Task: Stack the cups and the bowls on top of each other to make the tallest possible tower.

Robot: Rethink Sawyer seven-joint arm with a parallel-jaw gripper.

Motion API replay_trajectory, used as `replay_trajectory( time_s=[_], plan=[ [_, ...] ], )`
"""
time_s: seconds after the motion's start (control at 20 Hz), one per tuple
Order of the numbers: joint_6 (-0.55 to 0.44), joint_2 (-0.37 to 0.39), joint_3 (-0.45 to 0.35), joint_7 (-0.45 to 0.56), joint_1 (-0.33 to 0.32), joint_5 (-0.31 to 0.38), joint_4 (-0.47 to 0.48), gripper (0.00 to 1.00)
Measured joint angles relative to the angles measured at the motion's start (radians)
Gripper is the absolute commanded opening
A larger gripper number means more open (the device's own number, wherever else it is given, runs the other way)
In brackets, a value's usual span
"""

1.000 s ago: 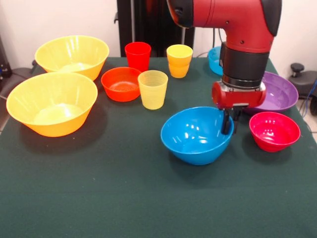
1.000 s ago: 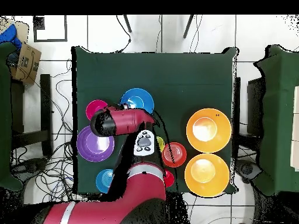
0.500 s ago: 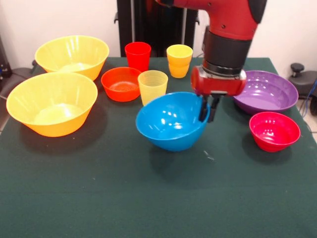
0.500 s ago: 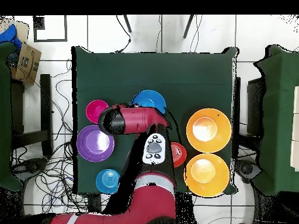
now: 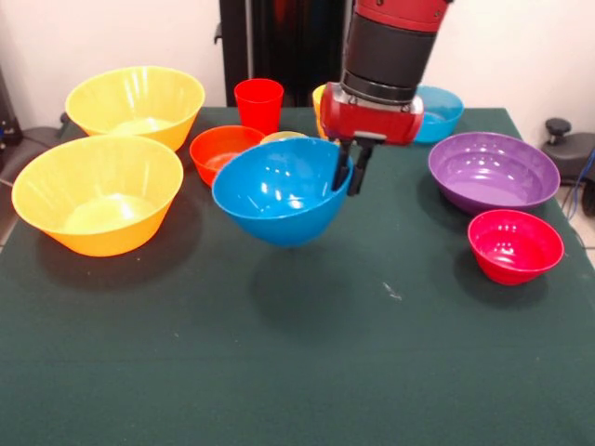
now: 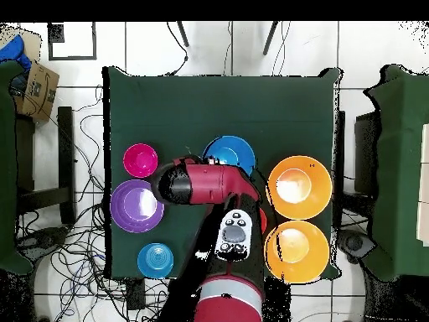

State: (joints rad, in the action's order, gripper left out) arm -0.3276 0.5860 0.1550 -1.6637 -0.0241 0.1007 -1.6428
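The jaws are clamped on the right-hand rim of the medium blue bowl (image 5: 279, 190), one finger inside and one outside, and the gripper (image 5: 351, 169) holds that bowl tilted in the air above the green table (image 5: 297, 372), its shadow lying on the cloth beneath. In the front view the lifted bowl hides most of the pale yellow cup (image 5: 284, 137) just behind it and overlaps the small orange-red bowl (image 5: 218, 149). The red cup (image 5: 258, 104) stands farther back, and the orange-yellow cup (image 5: 320, 100) shows only as a sliver beside the red arm (image 5: 386, 46). Two large yellow bowls (image 5: 98, 190) sit side by side at the left. At the right, the wide purple bowl (image 5: 493, 172) rests near the pink-red bowl (image 5: 515, 244), with the small light blue bowl (image 5: 437, 111) behind the wrist
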Motion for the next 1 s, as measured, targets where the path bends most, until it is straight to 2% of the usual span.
replay_trajectory(
  time_s=[0.15,0.4,1.0],
  plan=[
    [0.027,-0.003,0.012,0.0,0.0,0.0,-0.024,0.0],
    [0.134,-0.049,0.032,0.0,0.007,0.0,-0.053,0.0],
    [0.302,-0.135,0.032,0.0,-0.005,-0.001,-0.103,0.0]
  ],
)
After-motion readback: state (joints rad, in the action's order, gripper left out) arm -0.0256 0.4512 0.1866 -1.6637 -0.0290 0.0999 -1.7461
